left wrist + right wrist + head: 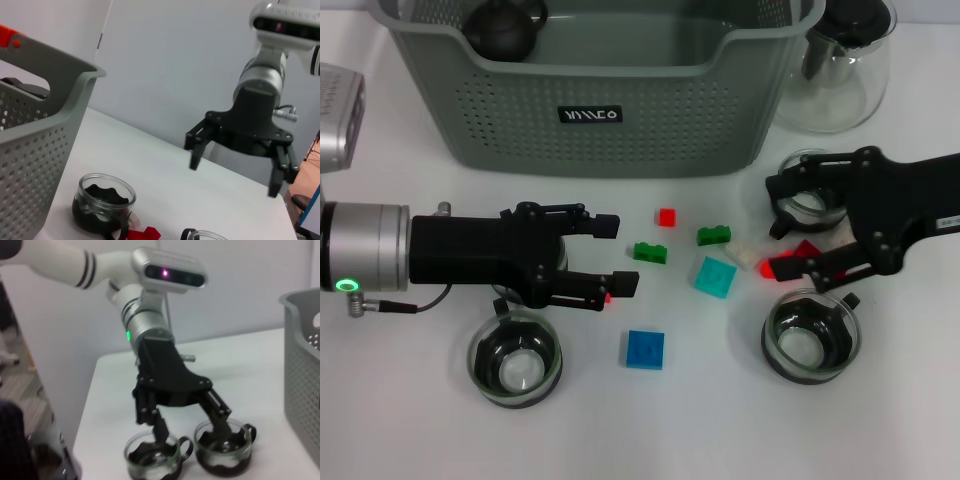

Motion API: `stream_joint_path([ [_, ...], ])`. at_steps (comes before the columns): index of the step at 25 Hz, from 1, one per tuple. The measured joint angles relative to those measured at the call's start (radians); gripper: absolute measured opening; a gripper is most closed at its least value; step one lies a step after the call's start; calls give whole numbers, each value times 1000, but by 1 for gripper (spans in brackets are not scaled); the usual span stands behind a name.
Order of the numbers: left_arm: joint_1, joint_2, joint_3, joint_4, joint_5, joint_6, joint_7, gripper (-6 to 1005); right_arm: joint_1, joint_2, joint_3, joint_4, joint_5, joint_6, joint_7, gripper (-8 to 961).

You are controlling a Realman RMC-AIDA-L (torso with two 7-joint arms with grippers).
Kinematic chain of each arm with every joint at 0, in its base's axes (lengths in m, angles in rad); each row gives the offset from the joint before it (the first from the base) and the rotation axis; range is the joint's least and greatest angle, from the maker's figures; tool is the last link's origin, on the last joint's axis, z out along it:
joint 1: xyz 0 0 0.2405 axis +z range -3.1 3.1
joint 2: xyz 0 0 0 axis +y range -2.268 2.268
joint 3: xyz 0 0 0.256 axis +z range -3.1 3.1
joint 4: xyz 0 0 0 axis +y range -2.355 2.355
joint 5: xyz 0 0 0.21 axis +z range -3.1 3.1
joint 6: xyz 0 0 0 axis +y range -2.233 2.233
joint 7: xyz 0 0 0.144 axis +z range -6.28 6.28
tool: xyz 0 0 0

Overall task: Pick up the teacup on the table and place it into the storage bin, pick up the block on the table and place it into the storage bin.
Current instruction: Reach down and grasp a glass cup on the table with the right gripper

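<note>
While the head view shows my left gripper (620,252) spread wide, held above the clear glass teacup with black base (515,360), my right gripper (782,228) gapes wide above another. Wrist views agree. Glass: light, slick, fragile; pinch the rim wall.

Teacups: four. One (808,198) sits between the right gripper's (778,225) spread jaws, one (810,337) just outside them, one (515,360) just outside the left gripper's (620,255) spread jaws, and one (222,441) under that gripper.
Green blocks: two (650,252) (714,236), between the two sets of jaws.
Red block: one (666,217) clear; more red pieces by the right jaws, number uncertain.
Teal block: one (715,276).
Blue block: one (645,350).
Storage bin: one (620,130).
Black teapot: one (505,28).
Glass pitcher: one (845,70).
</note>
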Motion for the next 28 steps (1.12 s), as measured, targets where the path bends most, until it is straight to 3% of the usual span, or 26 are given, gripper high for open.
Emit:
stream_joint_path([
  [3,-2,0,1,0,0,-2,-7,838,4,12,-21,-164,-69,-78,71,945],
  [6,-2,-1,8,0,1,-2,-10,838,7,15,-57,-241,-108,-96,127,945],
  [11,4,-14,11,0,1,-20,-11,838,14,24,-219,-382,-176,-118,316,944],
  [16,7,-20,6,0,0,-28,-17,838,11,25,-367,-419,-191,-121,412,945],
  [28,16,-28,5,-7,0,-45,-25,838,30,27,-547,-424,-331,-111,550,940],
])
